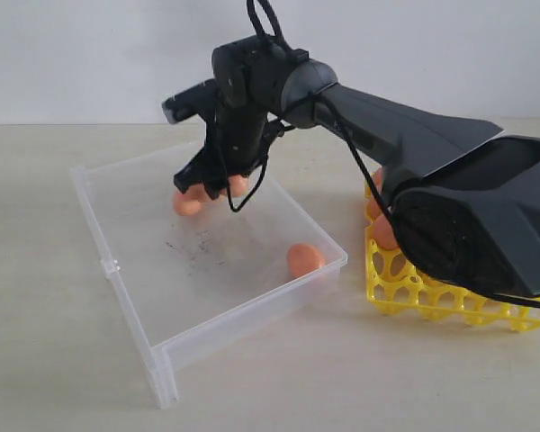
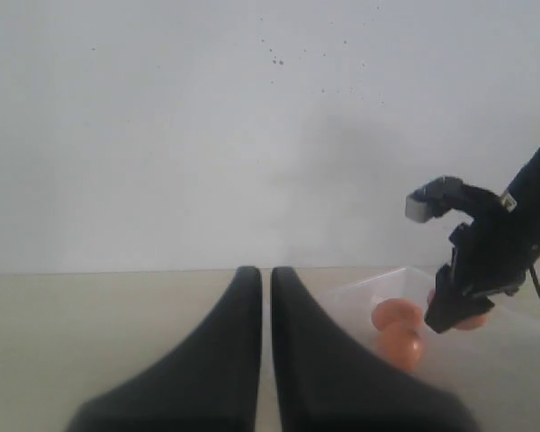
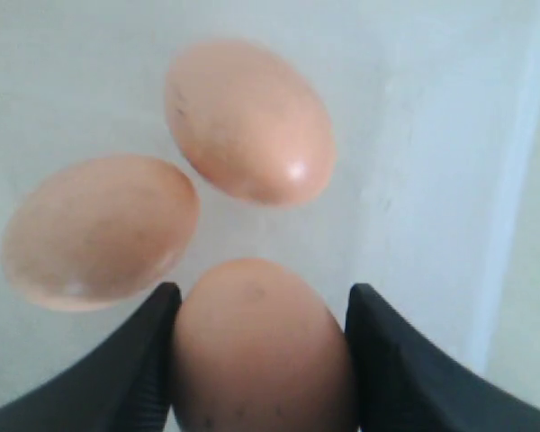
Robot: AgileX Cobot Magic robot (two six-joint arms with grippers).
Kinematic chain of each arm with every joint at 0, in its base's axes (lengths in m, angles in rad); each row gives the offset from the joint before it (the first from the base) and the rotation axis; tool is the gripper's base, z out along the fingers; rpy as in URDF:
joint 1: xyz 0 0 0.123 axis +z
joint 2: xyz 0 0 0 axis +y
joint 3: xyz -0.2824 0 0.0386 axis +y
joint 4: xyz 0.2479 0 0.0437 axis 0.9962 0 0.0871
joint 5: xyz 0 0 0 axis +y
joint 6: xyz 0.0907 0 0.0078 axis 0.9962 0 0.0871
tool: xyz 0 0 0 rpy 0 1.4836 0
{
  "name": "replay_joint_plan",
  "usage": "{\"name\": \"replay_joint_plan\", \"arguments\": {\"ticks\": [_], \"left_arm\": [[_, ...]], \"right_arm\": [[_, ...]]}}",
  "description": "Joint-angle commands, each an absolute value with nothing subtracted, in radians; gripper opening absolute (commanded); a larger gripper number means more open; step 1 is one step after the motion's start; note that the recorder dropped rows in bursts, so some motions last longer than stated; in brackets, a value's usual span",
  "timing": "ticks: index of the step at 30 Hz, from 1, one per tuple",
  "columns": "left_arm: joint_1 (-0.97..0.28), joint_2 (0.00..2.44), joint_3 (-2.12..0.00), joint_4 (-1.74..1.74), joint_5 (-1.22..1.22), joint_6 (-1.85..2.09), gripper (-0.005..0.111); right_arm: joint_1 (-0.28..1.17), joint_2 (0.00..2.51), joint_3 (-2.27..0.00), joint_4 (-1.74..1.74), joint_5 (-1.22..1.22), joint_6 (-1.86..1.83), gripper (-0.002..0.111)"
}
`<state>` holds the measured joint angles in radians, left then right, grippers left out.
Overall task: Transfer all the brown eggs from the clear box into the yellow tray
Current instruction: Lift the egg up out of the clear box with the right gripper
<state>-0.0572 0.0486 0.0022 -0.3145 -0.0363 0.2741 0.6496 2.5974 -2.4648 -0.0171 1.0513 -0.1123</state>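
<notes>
The clear box point(image 1: 135, 270) lies at centre left. My right gripper point(image 1: 209, 187) is down in its far corner among three brown eggs. In the right wrist view its fingers point(image 3: 263, 292) press both sides of one brown egg point(image 3: 261, 351), and two more eggs point(image 3: 247, 121) point(image 3: 99, 229) lie just beyond on the box floor. A further egg point(image 1: 304, 259) rests alone near the box's right wall. The yellow tray point(image 1: 405, 288) stands right of the box, largely hidden by the arm, with an egg point(image 1: 382, 234) showing in it. My left gripper point(image 2: 265, 274) is shut and empty, away from the box.
The right arm's dark body point(image 1: 468, 198) stretches over the tray and the box's right side. Dark scuffs point(image 1: 193, 247) mark the box floor. The box's near wall point(image 1: 162, 369) has a rim flap. The pale tabletop point(image 1: 54, 360) surrounds everything.
</notes>
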Motion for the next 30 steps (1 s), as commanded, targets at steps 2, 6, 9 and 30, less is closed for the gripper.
{"name": "replay_joint_plan", "arguments": {"ticks": [2,6,9,30], "left_arm": [[-0.060,0.053,0.000,-0.319,-0.052,0.279,0.004],[-0.060,0.053,0.000,-0.319,-0.052,0.279,0.004],[-0.060,0.053,0.000,-0.319,-0.052,0.279,0.004],[-0.060,0.053,0.000,-0.319,-0.052,0.279,0.004]], "right_arm": [[0.647,2.511,-2.465,0.000,0.952,-0.123,0.000],[0.647,2.482,-2.465,0.080,0.966,-0.166,0.000],[0.647,2.464,-2.465,0.138,1.010,-0.203,0.000],[0.683,2.425,-2.463,0.151,1.076,-0.785,0.000]]}}
